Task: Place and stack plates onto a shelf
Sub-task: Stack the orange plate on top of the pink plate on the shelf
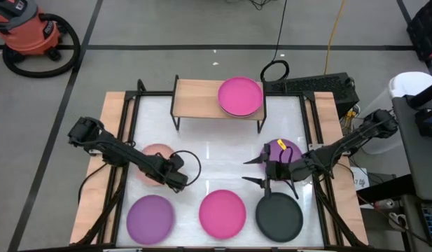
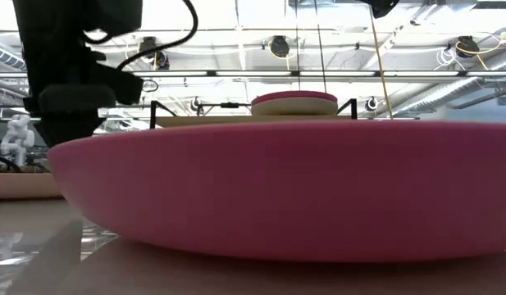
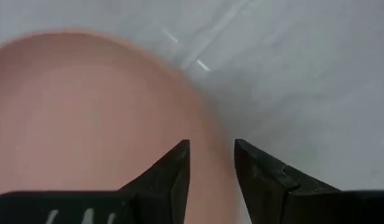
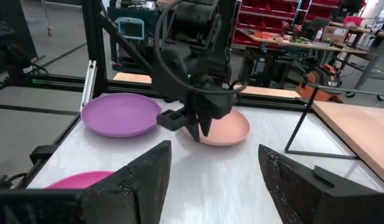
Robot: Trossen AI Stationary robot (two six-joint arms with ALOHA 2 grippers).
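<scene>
The salmon pink plate [image 1: 151, 157] lies flat on the white table at the left. My left gripper [image 3: 211, 155] points down at its right rim, open; one finger is over the plate and the other over the table. The right wrist view shows that gripper [image 4: 195, 132] low at the plate's rim [image 4: 207, 138]. My right gripper [image 1: 254, 170] hangs open and level above a purple plate [image 1: 286, 148], holding nothing. The shelf [image 1: 194, 98] at the far side carries a magenta plate [image 1: 240, 96] on a beige one [image 2: 294, 106]. A purple [image 1: 151, 217], a magenta [image 1: 223, 213] and a black plate [image 1: 279, 217] lie along the near edge.
The left half of the shelf board [image 1: 191, 94] is bare wood. Bare table lies between the shelf and the near row of plates [image 1: 216, 154]. Black frame rails [image 1: 128, 126] run along the table's sides. A red vacuum [image 1: 30, 31] stands on the floor beyond.
</scene>
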